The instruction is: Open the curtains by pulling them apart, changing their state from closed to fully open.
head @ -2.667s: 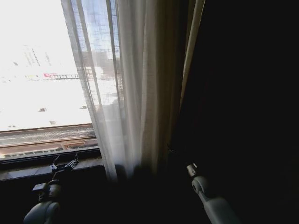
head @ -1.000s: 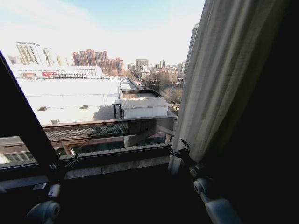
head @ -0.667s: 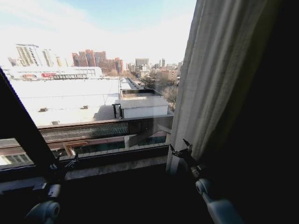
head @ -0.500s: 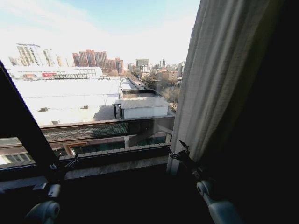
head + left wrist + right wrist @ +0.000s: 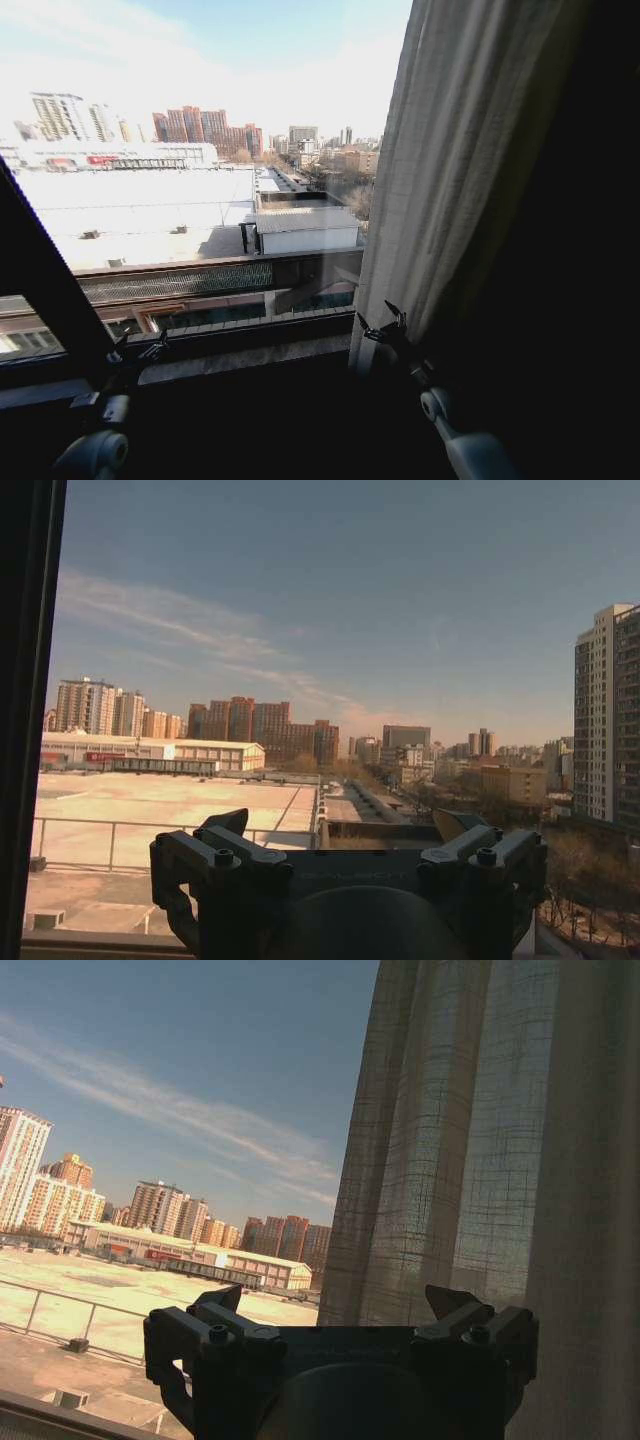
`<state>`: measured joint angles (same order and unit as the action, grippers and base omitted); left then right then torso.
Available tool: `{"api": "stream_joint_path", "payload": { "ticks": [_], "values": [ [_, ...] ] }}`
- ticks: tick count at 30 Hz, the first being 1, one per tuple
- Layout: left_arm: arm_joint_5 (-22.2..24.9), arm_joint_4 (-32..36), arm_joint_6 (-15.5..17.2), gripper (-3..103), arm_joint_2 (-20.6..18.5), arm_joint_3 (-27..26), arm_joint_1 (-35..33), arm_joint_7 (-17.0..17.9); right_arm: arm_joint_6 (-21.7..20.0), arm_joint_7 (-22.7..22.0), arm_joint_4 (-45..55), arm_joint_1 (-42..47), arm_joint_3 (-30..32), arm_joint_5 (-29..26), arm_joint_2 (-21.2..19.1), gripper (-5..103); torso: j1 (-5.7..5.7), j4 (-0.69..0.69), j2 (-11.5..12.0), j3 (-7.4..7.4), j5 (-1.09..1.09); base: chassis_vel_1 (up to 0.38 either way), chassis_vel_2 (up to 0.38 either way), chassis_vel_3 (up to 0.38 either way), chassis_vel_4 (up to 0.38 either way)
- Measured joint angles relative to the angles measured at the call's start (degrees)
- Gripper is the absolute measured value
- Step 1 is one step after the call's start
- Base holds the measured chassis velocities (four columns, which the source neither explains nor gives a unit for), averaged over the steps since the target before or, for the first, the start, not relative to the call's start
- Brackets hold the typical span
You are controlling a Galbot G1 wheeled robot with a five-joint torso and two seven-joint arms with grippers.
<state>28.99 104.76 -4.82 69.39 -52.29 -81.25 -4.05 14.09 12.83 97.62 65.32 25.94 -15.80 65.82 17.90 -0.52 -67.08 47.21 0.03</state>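
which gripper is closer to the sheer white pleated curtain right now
Right. The right gripper sits open at the lower edge of the sheer white pleated curtain. The left gripper is open too, low by the window sill, well away from it.

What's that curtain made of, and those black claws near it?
The curtain looks like sheer, loosely woven fabric: light passes through, showing a grid-like weave and soft pleats. The right gripper looks like matte black plastic or coated metal with visible screws; which is unclear.

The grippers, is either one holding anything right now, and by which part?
Nothing is held. The right gripper is open beside the sheer curtain's lower edge; the left gripper is open near the window sill.
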Motion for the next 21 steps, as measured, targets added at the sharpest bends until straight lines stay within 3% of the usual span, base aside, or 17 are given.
{"api": "stream_joint_path", "payload": {
  "ticks": [21],
  "values": [
    [0.0, 0.0, 0.0, 100, 0.0, -0.01, 0.0, 0.01, 0.71, -4.92, -15.88, -14.32, -5.5, 3.09, 2.86, 100, 0.0, 0.02, 0.01, 0.0, -0.03, -0.011, -0.01, 0.009, 0.008]
  ]
}}
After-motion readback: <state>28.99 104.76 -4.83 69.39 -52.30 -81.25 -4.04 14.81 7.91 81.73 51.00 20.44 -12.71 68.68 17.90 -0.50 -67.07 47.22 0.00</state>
